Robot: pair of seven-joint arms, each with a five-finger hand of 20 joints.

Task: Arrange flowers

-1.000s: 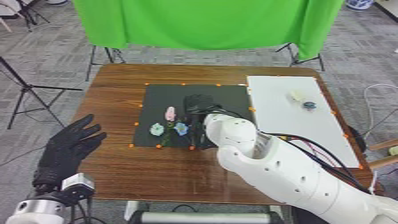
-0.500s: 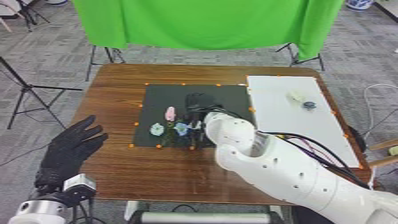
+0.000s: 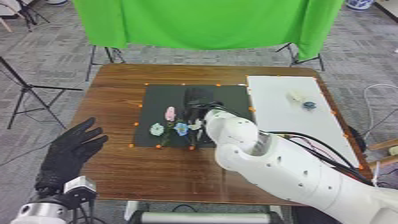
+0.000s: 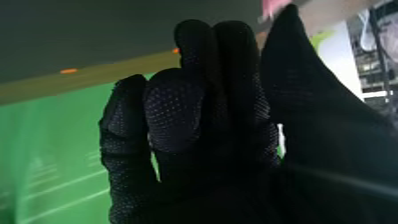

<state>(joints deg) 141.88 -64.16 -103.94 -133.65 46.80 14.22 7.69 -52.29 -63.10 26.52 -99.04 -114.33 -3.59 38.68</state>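
Flowers lie grouped on the black mat (image 3: pixel 160 94): a pink flower (image 3: pixel 171 112) above a pale blue flower (image 3: pixel 156 130) and a bluer flower (image 3: pixel 181 128), with a whitish flower (image 3: pixel 196 125) just beside the right arm. The right hand (image 3: pixel 197 95) is over the mat, its fingers mostly straight and close together; whether they touch anything cannot be told. The left hand (image 3: pixel 64 157), fingers spread wide, is at the table's (image 3: pixel 111 90) left side. On the white board (image 3: pixel 266 92) are a cream flower (image 3: pixel 297 95) and a blue-grey flower (image 3: pixel 309 105).
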